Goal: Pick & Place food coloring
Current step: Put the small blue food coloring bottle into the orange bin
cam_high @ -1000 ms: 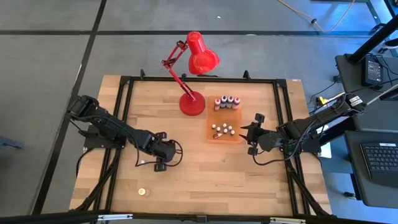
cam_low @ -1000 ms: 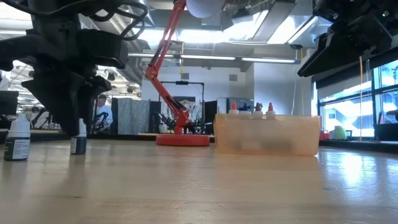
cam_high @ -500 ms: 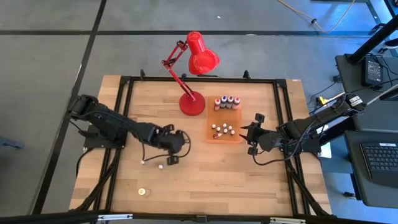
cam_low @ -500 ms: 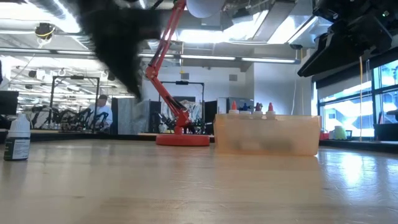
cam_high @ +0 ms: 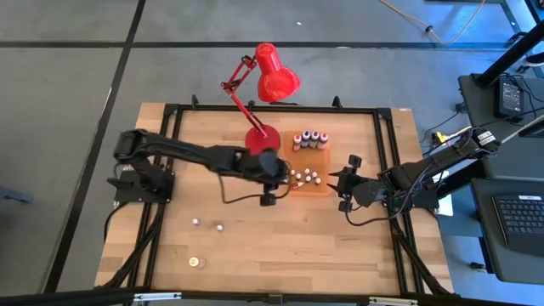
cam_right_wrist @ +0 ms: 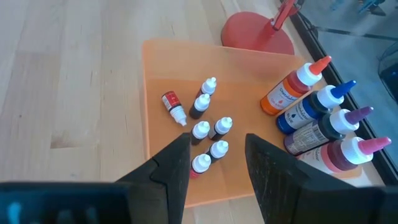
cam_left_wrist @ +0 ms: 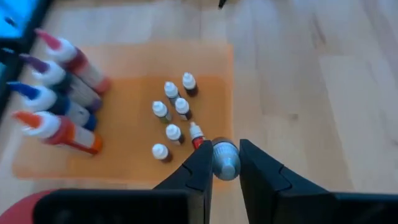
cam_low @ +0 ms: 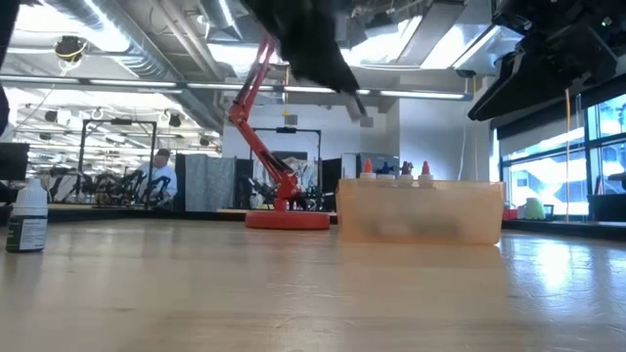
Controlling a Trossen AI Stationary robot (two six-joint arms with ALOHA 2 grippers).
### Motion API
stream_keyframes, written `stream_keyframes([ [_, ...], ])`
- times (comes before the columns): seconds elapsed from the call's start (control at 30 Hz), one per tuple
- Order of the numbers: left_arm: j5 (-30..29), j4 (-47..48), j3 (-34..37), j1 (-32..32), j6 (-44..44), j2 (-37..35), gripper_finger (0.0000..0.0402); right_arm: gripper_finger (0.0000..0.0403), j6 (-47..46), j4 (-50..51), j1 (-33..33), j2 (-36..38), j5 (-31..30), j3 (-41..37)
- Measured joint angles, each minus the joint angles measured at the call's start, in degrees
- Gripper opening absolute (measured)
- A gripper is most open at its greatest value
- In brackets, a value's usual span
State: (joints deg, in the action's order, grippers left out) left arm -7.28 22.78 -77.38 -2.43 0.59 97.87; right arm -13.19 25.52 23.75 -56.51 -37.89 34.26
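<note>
Two arms are showing from above: the left claw [cam_high: 274, 176] is reaching across the table [cam_high: 255, 246] to the near-left edge of the orange tray [cam_high: 308, 184], while the right claw [cam_high: 342, 180] is waiting just right of that tray. Small food coloring bottles [cam_high: 303, 177] are clustering in the tray's front half, four taller bottles [cam_high: 311, 138] are standing at its back, and two tiny white-capped bottles [cam_high: 206, 225] are standing well left on the wood (a red lamp [cam_high: 263, 140] is sitting beside the tray).

At table height, one dark bottle [cam_low: 28, 221] is standing far left, and the tray [cam_low: 421, 212] is sitting right of the lamp base [cam_low: 287, 219].

Past the left wrist, the fingers [cam_left_wrist: 260, 172] are clamping a white-capped bottle [cam_left_wrist: 224, 159] over the tray's edge, above the small bottles [cam_left_wrist: 174, 112].

Past the right wrist, the fingers [cam_right_wrist: 273, 162] are standing apart, holding nothing, over the tray [cam_right_wrist: 155, 81]; one red bottle [cam_right_wrist: 173, 106] is lying on its side.
</note>
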Motion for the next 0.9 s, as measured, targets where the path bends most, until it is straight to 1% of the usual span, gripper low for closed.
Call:
stream_keyframes([
  [0.13,5.0,1.57,-4.23,2.7,0.64,6.53,0.0053,0.0155,0.02,0.06,-0.02,-0.02,0.0,0.02],
  [0.33,5.74,1.86,-7.09,5.56,1.1,13.16,0.0054,0.0155,0.11,0.15,-0.02,-0.02,0.0,0.02],
  [0.43,5.74,2.68,-7.21,6.53,0.98,14.41,0.0055,0.0155,0.15,0.18,-0.02,-0.02,0.0,0.02],
  [0.5,5.76,4.92,-7.18,6.93,0.12,14.9,0.0055,0.0155,0.16,0.17,-0.02,-0.02,0.0,0.02],
  [0.73,6.04,5.49,-7.18,6.94,-0.32,16.39,0.0056,0.0155,0.2,0.17,-0.02,0.0,0.0,0.02],
  [0.83,8.39,5.43,-7.16,6.94,-0.3,16.46,0.0057,0.0155,0.2,0.17,-0.02,0.0,0.0,0.02],
  [0.9,8.82,5.34,-7.16,6.9,-0.61,16.46,0.0059,0.0155,0.2,0.17,-0.01,0.0,0.0,0.02],
])
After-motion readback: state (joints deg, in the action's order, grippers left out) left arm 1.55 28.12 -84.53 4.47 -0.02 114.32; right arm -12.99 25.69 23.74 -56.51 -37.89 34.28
